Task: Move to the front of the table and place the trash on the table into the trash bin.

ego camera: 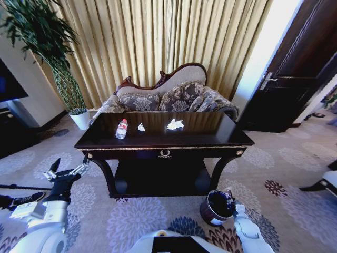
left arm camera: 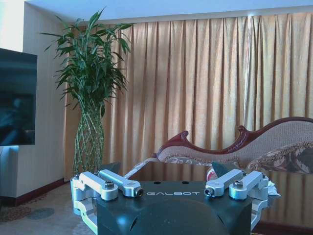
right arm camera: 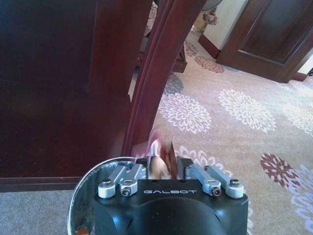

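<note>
Nearest the robot, the right gripper (ego camera: 230, 203) hangs over the mouth of the trash bin (ego camera: 209, 215), which stands on the patterned carpet (ego camera: 274, 168) just off the table's front right leg. From the right wrist, its fingers (right arm camera: 168, 156) are drawn close on a blurred red-and-white item; what that item is cannot be told. The bin's shiny rim (right arm camera: 80, 183) lies directly beneath.

The left gripper (ego camera: 68, 171) is held out at the robot's left, short of the table's front left corner, higher than the tabletop. Its fingers (left arm camera: 110, 169) are spread wide apart with nothing between them.

The table (ego camera: 210, 139) stands square ahead, gold ornament centred on its front. On its top lie 3 items: a clear bottle (ego camera: 121, 129) with red cap and label, lying toward the left; a small paper scrap (ego camera: 141, 127) just right of it; a larger crumpled paper (ego camera: 175, 124) near the centre.

Behind the table stand a sofa (ego camera: 168, 97), a potted plant (ego camera: 63, 74) and curtains (ego camera: 158, 37).
</note>
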Controlling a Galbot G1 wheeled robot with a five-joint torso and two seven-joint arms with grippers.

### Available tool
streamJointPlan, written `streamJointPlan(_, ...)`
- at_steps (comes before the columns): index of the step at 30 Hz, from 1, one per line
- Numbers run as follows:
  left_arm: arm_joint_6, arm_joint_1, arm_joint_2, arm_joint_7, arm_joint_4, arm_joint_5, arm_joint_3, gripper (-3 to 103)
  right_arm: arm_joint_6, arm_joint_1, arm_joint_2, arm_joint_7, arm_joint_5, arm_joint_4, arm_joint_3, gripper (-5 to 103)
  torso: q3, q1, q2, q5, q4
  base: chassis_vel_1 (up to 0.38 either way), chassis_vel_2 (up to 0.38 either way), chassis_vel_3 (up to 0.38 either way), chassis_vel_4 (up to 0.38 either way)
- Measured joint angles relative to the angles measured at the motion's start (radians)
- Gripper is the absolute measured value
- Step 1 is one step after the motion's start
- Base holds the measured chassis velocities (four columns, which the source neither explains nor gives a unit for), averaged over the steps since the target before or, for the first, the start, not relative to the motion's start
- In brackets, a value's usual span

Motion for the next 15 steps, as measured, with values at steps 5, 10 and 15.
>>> streamJointPlan(5,-0.010,-0.002,-0.002,0.000,0.000,0.000,0.006,100,0.019,-0.006,-0.006,0.001,0.001,0.007,0.002,54,0.000,0.000,0.000,-0.0001,0.0000,0.000,0.000,0.000,0.000)
streamJointPlan(10,-0.011,-0.003,0.000,0.002,0.000,0.000,0.006,100,0.021,-0.013,-0.009,0.001,0.005,0.016,0.004,70,0.000,0.000,0.000,0.0000,0.0000,0.000,0.000,0.000,0.000)
streamJointPlan(15,-0.012,0.003,-0.001,0.004,0.000,-0.001,0.004,100,0.021,-0.016,-0.008,0.002,0.005,0.026,0.005,92,0.000,0.000,0.000,-0.0001,0.0001,0.000,0.000,0.000,0.000)
